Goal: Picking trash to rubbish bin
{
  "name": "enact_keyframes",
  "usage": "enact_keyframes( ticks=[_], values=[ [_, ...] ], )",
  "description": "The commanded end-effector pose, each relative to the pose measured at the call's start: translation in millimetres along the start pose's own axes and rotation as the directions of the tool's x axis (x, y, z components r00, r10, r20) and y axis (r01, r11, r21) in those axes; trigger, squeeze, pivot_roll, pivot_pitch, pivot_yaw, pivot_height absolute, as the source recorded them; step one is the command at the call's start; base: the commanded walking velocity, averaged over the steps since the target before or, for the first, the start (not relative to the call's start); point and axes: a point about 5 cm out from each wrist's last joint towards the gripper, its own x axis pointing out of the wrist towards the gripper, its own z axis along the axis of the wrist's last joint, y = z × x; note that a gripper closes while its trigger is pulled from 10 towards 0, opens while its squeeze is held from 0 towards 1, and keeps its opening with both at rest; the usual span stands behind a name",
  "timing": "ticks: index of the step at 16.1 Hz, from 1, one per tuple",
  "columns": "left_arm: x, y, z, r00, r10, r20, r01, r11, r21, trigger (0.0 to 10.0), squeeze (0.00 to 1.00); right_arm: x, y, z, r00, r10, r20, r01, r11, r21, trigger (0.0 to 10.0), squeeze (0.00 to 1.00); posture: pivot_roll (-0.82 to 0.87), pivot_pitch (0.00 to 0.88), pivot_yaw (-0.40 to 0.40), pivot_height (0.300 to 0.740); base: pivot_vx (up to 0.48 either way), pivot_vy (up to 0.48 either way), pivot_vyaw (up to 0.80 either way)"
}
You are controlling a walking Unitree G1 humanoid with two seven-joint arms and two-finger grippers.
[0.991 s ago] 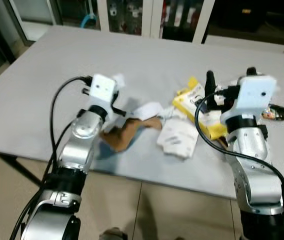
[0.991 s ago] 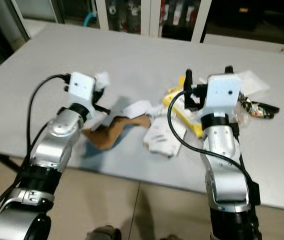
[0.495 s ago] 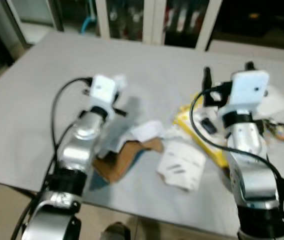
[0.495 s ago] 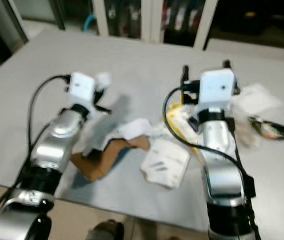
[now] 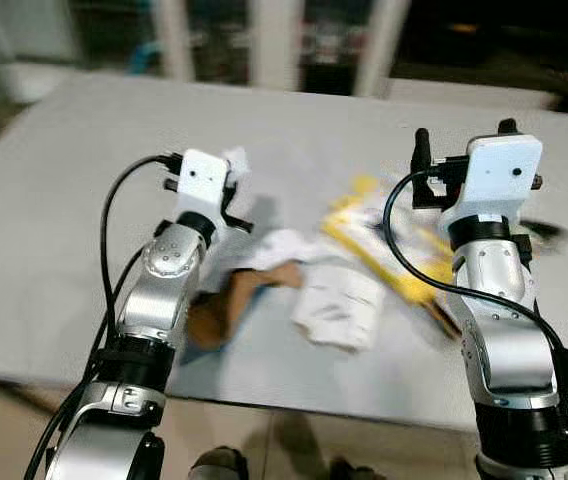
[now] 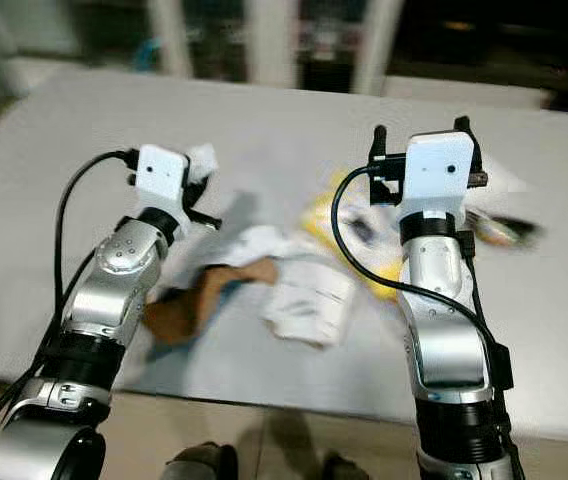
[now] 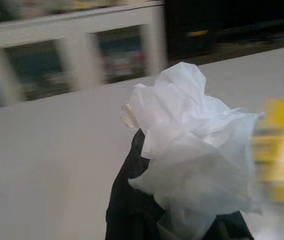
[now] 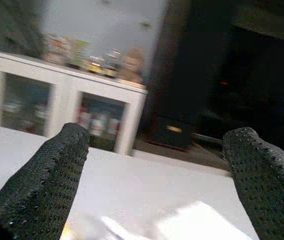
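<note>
Home room: white glass-door cabinet [image 8: 67, 100] with figurines, grey table [image 5: 54, 200].

R arm [image 5: 499, 190] moved at same height above table [image 5: 54, 230] vs 1 s ago; view shifted/blurred.

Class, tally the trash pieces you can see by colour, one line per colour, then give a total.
White crumpled tissue, white paper scrap, white printed wrapper and white plastic piece: 4
Brown torn cardboard piece: 1
Yellow packet: 1
Dark multicoloured wrapper: 1
Total: 7
</note>
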Motion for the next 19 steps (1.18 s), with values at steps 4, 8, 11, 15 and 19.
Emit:
enact_keyframes(
  ticks=[4, 8, 11, 15, 19],
  values=[
    [4.7, -6.4, 6.9, 0.997, -0.074, 0.008, 0.074, 0.997, 0.004, 10.0, 0.0, 1.6, -2.9, -1.7, 1.0, -0.027, -0.011, 0.027, 1.0, -0.014, 10.0, 0.0, 0.28, 0.151, -0.014, 0.74, 0.0, 0.0, -0.73],
    [5.7, -5.2, 7.5, 0.996, -0.094, 0.0, 0.094, 0.996, 0.007, 10.0, 0.0, 3.9, -6.5, -8.4, 0.997, -0.035, -0.063, 0.034, 0.999, -0.008, 10.0, 0.0, 0.28, 0.154, -0.009, 0.74, 0.0, 0.0, -0.72],
    [4.4, -2.8, 7.9, 0.995, -0.101, -0.008, 0.101, 0.995, 0.014, 10.0, 0.0, 11.1, -14.1, -37.9, 0.972, 0.032, -0.235, -0.023, 0.999, 0.038, 10.0, 0.0, 0.29, 0.168, 0.003, 0.74, 0.0, 0.0, -0.46],
    [0.6, -0.2, 6.7, 0.994, -0.11, -0.021, 0.11, 0.993, 0.029, 10.0, 0.0, 28.7, -23.5, -44.5, 0.958, 0.109, -0.265, -0.087, 0.992, 0.093, 10.0, 0.0, 0.3, 0.191, 0.016, 0.74, 0.0, 0.0, 0.0],
    [-5.0, 4.3, 7.3, 0.993, -0.111, -0.031, 0.112, 0.993, 0.043, 10.0, 0.0, 44.9, -22.3, -49.8, 0.946, 0.192, -0.262, -0.16, 0.977, 0.139, 10.0, 0.0, 0.33, 0.215, 0.024, 0.74, 0.0, 0.0, 0.0]
  ],
)
